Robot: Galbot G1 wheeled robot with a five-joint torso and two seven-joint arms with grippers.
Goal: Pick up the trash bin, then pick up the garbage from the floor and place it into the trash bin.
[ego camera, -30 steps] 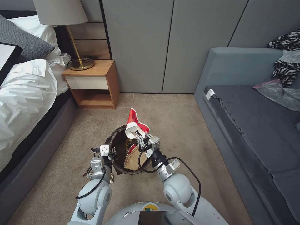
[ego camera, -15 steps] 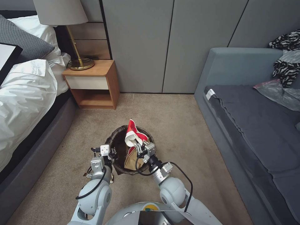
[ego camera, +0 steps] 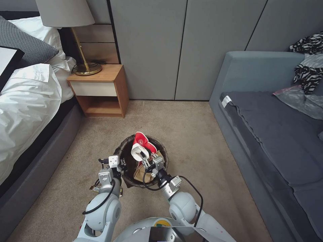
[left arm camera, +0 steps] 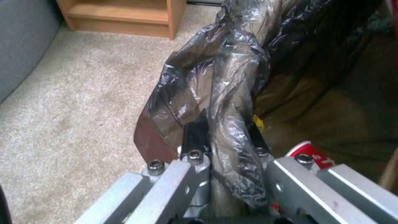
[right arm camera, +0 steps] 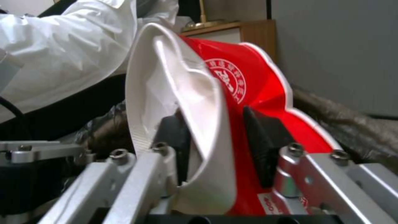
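Your left gripper (left arm camera: 226, 137) is clamped on the bin's (ego camera: 125, 146) lined rim. Your right gripper (right arm camera: 215, 140) is releasing a crushed red cup (right arm camera: 232, 90) just above the bin's mouth; a paper bag (ego camera: 140, 173) lies inside.

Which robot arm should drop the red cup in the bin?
The right. Its end effector is already releasing the squashed cup right over the bin. The left end effector is busy pinching the bin's rim and liner, holding it steady, so it probably shouldn't let go.
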